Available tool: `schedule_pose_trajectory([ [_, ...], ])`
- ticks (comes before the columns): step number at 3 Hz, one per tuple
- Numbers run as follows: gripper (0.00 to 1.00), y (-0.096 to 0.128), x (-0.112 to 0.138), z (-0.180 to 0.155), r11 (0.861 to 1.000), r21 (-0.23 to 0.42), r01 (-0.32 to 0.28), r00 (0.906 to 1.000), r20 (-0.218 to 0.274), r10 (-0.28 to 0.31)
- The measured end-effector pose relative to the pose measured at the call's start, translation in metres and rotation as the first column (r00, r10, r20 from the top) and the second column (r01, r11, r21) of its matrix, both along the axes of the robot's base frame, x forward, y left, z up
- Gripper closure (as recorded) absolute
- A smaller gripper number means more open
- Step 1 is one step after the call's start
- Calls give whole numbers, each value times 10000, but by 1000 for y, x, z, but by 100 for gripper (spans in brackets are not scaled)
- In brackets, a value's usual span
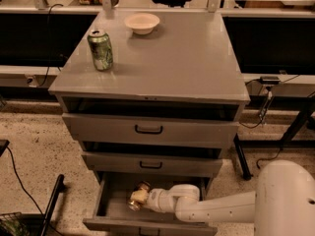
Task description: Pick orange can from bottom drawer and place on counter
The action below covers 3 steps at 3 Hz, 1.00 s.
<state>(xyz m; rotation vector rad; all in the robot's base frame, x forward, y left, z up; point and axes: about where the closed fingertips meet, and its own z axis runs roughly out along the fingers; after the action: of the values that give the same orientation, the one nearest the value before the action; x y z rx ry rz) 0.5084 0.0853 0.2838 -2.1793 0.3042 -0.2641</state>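
The bottom drawer (pixel 110 211) stands pulled open at the foot of the grey cabinet. My white arm reaches into it from the lower right. My gripper (pixel 137 197) sits inside the drawer at its left-middle, shut on the orange can (pixel 140 192), whose gold-brown side and silver end show at the fingertips. The can lies tilted, well above the drawer floor. The counter (pixel 187 58) is the flat grey top of the cabinet, well above the gripper.
A green and white can (pixel 100 49) stands at the counter's left. A white bowl (pixel 142 22) sits at the counter's back. The two upper drawers (pixel 149 129) are slightly ajar above the arm. A dark pole (pixel 50 206) leans on the floor at left.
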Motion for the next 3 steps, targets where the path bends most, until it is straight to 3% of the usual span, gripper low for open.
schedule_pose_trajectory([
  [1,100,-4,-10,39,9942,988,-425,9981,496,378],
  [2,100,-4,-36,107,9727,1966,-1236,9880,1154,1022],
  [3,100,-19,-48,159,9558,2359,-1756,9771,1606,1398],
])
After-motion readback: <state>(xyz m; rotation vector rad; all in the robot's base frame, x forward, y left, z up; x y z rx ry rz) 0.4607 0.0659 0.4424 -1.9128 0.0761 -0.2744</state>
